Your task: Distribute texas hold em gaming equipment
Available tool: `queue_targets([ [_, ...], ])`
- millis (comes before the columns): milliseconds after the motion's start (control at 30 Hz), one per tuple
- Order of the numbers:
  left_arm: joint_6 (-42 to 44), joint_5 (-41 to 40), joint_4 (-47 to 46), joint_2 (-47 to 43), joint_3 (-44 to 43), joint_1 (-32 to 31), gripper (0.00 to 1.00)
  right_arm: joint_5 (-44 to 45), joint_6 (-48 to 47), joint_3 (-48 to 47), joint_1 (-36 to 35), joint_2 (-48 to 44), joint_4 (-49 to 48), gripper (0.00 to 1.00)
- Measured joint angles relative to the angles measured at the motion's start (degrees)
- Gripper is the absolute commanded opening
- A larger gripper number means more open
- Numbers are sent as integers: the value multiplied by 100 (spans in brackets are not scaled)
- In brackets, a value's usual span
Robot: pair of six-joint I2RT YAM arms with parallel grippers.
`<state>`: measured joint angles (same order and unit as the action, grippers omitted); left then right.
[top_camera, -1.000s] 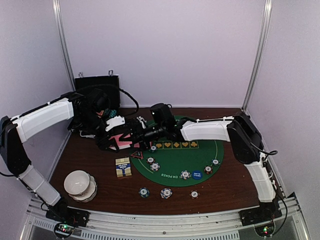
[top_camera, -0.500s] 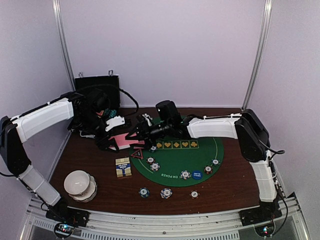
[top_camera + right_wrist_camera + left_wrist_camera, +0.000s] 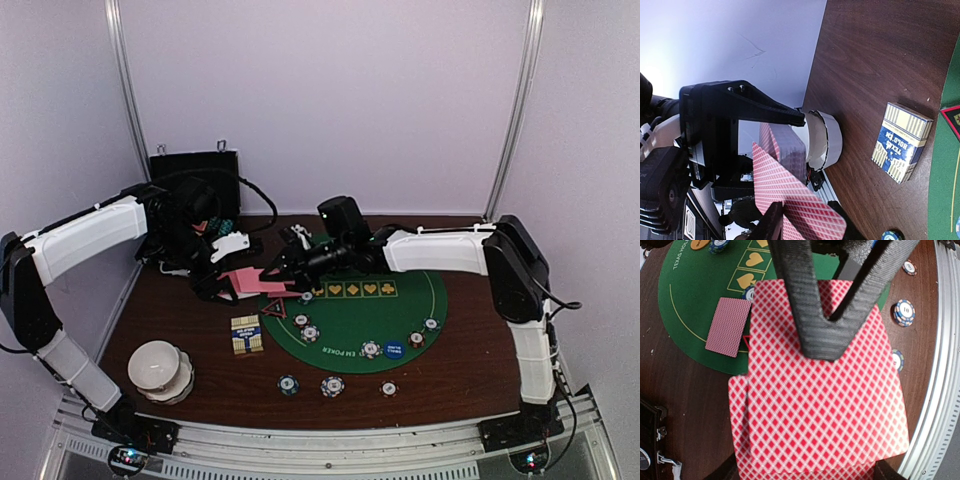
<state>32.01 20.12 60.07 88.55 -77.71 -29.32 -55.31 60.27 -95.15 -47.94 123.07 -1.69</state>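
task stage: mid-deal, judged about halfway
done: one single card (image 3: 729,326) lies face down on the green poker mat (image 3: 350,325); striped poker chips (image 3: 310,333) are spread over the mat, with three more on the bench (image 3: 450,375) just in front of it; blue button (image 3: 393,349) and orange button (image 3: 701,244) are on the mat; triangle marker (image 3: 275,309) sits at the mat's left edge
left to do: most of the cards are not dealt; player spots look short of cards
task thing now: pink-backed playing cards (image 3: 255,282), a fanned stack held in the air over the mat's left edge, between the two arms
left end effector (image 3: 228,280): partly open, pinching the stack at its near end
right end effector (image 3: 283,272): fingers (image 3: 815,335) narrowed to a V, tips on the top card; can't tell if the pinch has set
not task: card box (image 3: 246,334) and white bowl stack (image 3: 160,370), both on the bench, well apart from the hand-off
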Motion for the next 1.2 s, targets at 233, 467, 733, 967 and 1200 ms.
queue_targets([
  [233, 2, 0, -2, 0, 0, -2, 0, -4, 90, 92, 33, -120, -20, 11],
  [467, 2, -28, -2, 0, 2, -2, 0, -4, 55, 275, 190, -437, 63, 0],
  [733, 2, -68, -2, 0, 0, 0, 0, -22, -55, 402, 575, -654, 293, 0],
  [967, 4, -111, 0, 0, 2, 0, 0, 0, -544, 376, 1419, -754, 942, 0],
  [1200, 4, -109, 0, 0, 2, 0, 0, 402, -1462, -603, 2417, -251, 2107, 0],
])
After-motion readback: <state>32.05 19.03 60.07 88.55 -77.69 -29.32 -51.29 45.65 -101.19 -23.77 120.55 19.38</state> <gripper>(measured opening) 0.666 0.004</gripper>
